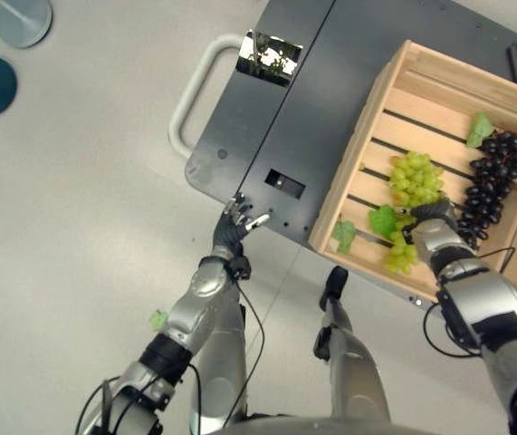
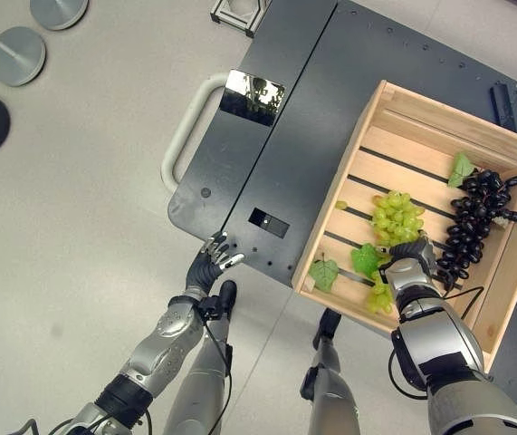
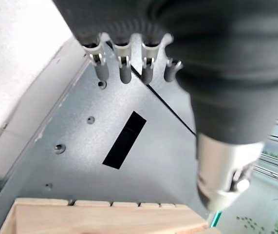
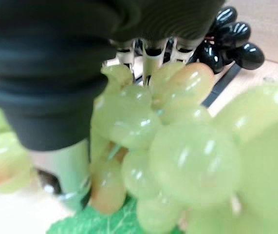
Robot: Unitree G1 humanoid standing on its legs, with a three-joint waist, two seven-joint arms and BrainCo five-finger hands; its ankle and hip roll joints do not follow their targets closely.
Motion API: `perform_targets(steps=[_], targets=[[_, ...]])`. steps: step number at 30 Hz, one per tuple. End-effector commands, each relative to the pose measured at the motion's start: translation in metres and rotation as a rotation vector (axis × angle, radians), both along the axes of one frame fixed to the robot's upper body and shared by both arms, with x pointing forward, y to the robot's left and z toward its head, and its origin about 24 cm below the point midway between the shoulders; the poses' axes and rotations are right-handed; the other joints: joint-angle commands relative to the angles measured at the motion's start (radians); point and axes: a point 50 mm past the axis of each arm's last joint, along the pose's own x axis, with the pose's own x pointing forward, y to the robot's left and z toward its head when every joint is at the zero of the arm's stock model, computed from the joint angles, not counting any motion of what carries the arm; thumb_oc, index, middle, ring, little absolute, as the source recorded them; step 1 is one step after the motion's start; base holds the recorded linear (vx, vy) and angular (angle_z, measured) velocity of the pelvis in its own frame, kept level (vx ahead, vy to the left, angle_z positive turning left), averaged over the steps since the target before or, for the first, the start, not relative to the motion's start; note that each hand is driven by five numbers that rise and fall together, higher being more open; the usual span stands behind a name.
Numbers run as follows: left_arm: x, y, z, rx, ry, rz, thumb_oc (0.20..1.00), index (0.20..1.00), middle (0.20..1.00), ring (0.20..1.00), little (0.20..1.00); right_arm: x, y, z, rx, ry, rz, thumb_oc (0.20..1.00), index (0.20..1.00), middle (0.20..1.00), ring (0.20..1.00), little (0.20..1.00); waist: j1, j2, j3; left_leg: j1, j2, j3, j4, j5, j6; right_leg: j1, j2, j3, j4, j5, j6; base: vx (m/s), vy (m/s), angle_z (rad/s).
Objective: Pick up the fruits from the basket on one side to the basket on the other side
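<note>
The right hand (image 2: 409, 272) sits in the wooden crate (image 2: 394, 113), fingers open at the green grapes (image 2: 394, 216) just beyond. The left hand (image 2: 208, 261) rests relaxed, far left

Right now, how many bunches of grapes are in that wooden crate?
2: a green bunch mid-crate and a black bunch on the crate's right. More may be hidden.

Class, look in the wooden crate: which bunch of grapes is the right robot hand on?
The green bunch in the crate's middle; the right robot hand sits on it, while the dark bunch lies untouched beside it.
</note>
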Motion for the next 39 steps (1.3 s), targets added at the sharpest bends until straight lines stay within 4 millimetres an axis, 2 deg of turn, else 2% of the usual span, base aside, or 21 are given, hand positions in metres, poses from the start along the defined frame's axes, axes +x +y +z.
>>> perform_targets(steps=[1, 7, 11, 18, 19, 21, 22, 23, 24, 25, 26, 27, 28, 35, 37, 39], targets=[[-0.004, -0.022, 0.037, -0.054, -0.172, -0.092, 1.000, 1.000, 1.000, 1.000, 1.000, 0.009, 0.032, -0.012, 0.041, 0.056, 0.154, 0.200, 0.200, 0.200, 0.200, 0.200, 0.039, 0.070, 0.025, -0.065, -0.093, 0.020, -0.021, -0.008, 0.035, -0.071, -0.017, 0.022, 0.161, -0.205, 0.030, -0.01, 0.001, 0.08], [0.000, -0.021, 0.036, -0.067, -0.160, -0.071, 1.000, 1.000, 1.000, 1.000, 1.000, 0.010, 0.049, -0.020, 0.170, -0.006, 0.143, 0.200, 0.200, 0.200, 0.200, 0.200, 0.030, 0.062, 0.025, -0.058, -0.090, 0.025, -0.025, -0.009, 0.035, -0.062, -0.020, 0.014, 0.157, -0.207, 0.031, 0.01, -0.001, 0.11], [0.002, -0.017, 0.033, -0.073, -0.140, -0.042, 1.000, 1.000, 1.000, 1.000, 1.000, 0.010, 0.069, -0.029, 0.343, -0.104, 0.118, 0.200, 0.200, 0.200, 0.200, 0.200, 0.012, 0.049, 0.025, -0.040, -0.087, 0.032, -0.030, -0.013, 0.036, -0.048, -0.022, 0.015, 0.151, -0.206, 0.031, 0.00, 0.000, 0.00], [0.007, -0.007, 0.029, -0.063, -0.121, 0.014, 1.000, 1.000, 1.000, 1.000, 1.000, 0.010, 0.094, -0.032, 0.451, -0.211, 0.153, 0.200, 0.200, 0.200, 0.200, 0.200, -0.015, 0.023, 0.025, -0.021, -0.081, 0.047, -0.034, -0.007, 0.034, -0.032, -0.025, 0.022, 0.141, -0.195, 0.032, 0.00, 0.000, 0.00], [0.007, -0.001, 0.026, -0.060, -0.111, 0.041, 1.000, 1.000, 1.000, 1.000, 1.000, 0.008, 0.103, -0.032, 0.482, -0.263, 0.190, 0.200, 0.200, 0.200, 0.200, 0.200, -0.026, 0.011, 0.025, -0.004, -0.078, 0.054, -0.034, -0.013, 0.032, -0.019, -0.026, 0.023, 0.142, -0.201, 0.032, 0.00, 0.000, 0.00], [0.008, 0.004, 0.026, -0.057, -0.111, 0.059, 1.000, 1.000, 1.000, 1.000, 1.000, 0.007, 0.108, -0.030, 0.486, -0.296, 0.227, 0.200, 0.200, 0.200, 0.200, 0.200, -0.035, 0.003, 0.025, -0.002, -0.079, 0.057, -0.034, -0.007, 0.033, -0.018, -0.026, 0.023, 0.141, -0.195, 0.032, -0.01, 0.004, -0.02], [0.007, 0.014, 0.021, -0.047, -0.096, 0.094, 1.000, 1.000, 1.000, 1.000, 1.000, -0.001, 0.115, -0.026, 0.509, -0.371, 0.290, 0.200, 0.200, 0.200, 0.200, 0.200, -0.052, -0.015, 0.025, 0.021, -0.075, 0.064, -0.031, -0.019, 0.033, 0.000, -0.030, 0.027, 0.145, -0.201, 0.033, -0.01, 0.008, -0.03], [0.007, 0.014, 0.022, -0.047, -0.098, 0.094, 1.000, 1.000, 1.000, 1.000, 1.000, 0.000, 0.115, -0.026, 0.509, -0.373, 0.291, 0.200, 0.200, 0.200, 0.200, 0.200, -0.053, -0.015, 0.025, 0.015, -0.076, 0.063, -0.031, -0.013, 0.034, -0.004, -0.030, 0.027, 0.144, -0.196, 0.033, -0.01, 0.000, -0.04], [0.006, 0.024, 0.015, -0.028, -0.075, 0.124, 1.000, 1.000, 1.000, 1.000, 1.000, -0.011, 0.118, -0.019, 0.542, -0.456, 0.357, 0.200, 0.200, 0.200, 0.200, 0.200, -0.071, -0.033, 0.025, 0.041, -0.075, 0.070, -0.029, -0.025, 0.035, 0.018, -0.034, 0.029, 0.147, -0.198, 0.036, -0.03, 0.013, -0.05], [0.006, 0.024, 0.016, -0.027, -0.077, 0.123, 1.000, 1.000, 1.000, 1.000, 1.000, -0.011, 0.117, -0.018, 0.542, -0.457, 0.356, 0.200, 0.200, 0.200, 0.200, 0.200, -0.071, -0.032, 0.025, 0.036, -0.076, 0.069, -0.029, -0.019, 0.037, 0.014, -0.035, 0.029, 0.145, -0.193, 0.036, -0.02, -0.001, -0.15], [0.003, 0.036, 0.011, -0.004, -0.064, 0.150, 1.000, 1.000, 1.000, 1.000, 1.000, -0.023, 0.108, -0.009, 0.540, -0.534, 0.395, 0.200, 0.200, 0.200, 0.200, 0.200, -0.084, -0.046, 0.025, 0.058, -0.078, 0.076, -0.027, -0.027, 0.038, 0.035, -0.039, 0.032, 0.147, -0.197, 0.038, -0.03, 0.006, -0.12], [0.004, 0.036, 0.011, -0.004, -0.067, 0.150, 1.000, 1.000, 1.000, 1.000, 1.000, -0.023, 0.108, -0.009, 0.539, -0.536, 0.395, 0.200, 0.200, 0.200, 0.200, 0.200, -0.084, -0.045, 0.025, 0.053, -0.078, 0.075, -0.028, -0.022, 0.039, 0.031, -0.040, 0.032, 0.146, -0.192, 0.039, -0.01, 0.010, -0.07], [0.002, 0.046, 0.010, 0.011, -0.063, 0.165, 1.000, 1.000, 1.000, 1.000, 1.000, -0.033, 0.095, 0.001, 0.522, -0.604, 0.410, 0.200, 0.200, 0.200, 0.200, 0.200, -0.097, -0.052, 0.025, 0.084, -0.078, 0.081, -0.028, -0.032, 0.040, 0.056, -0.048, 0.033, 0.150, -0.197, 0.042, 0.00, 0.000, 0.00], [0.001, 0.069, 0.013, 0.074, -0.077, 0.167, 1.000, 1.000, 1.000, 1.000, 1.000, -0.051, 0.071, 0.028, 0.417, -0.687, 0.487, 0.200, 0.200, 0.200, 0.200, 0.200, -0.114, -0.067, 0.025, 0.183, -0.089, 0.100, -0.032, -0.048, 0.054, 0.136, -0.071, 0.040, 0.165, -0.195, 0.054, 0.00, 0.008, 0.00], [0.001, 0.073, 0.015, 0.113, -0.088, 0.134, 1.000, 1.000, 1.000, 1.000, 1.000, -0.055, 0.067, 0.042, 0.378, -0.712, 0.543, 0.200, 0.200, 0.200, 0.200, 0.200, -0.122, -0.069, -0.004, 0.224, -0.098, 0.111, -0.031, -0.063, 0.063, 0.163, -0.085, 0.046, 0.177, -0.198, 0.060, 0.07, 0.053, -0.09], [0.002, 0.072, 0.017, 0.134, -0.095, 0.094, 1.000, 1.000, 1.000, 1.000, 1.000, -0.055, 0.067, 0.047, 0.368, -0.712, 0.578, 0.200, 0.200, 0.200, 0.200, 0.200, -0.126, -0.071, -0.030, 0.246, -0.103, 0.119, -0.032, -0.073, 0.069, 0.175, -0.092, 0.053, 0.189, -0.202, 0.064, 0.08, 0.053, -0.08]])
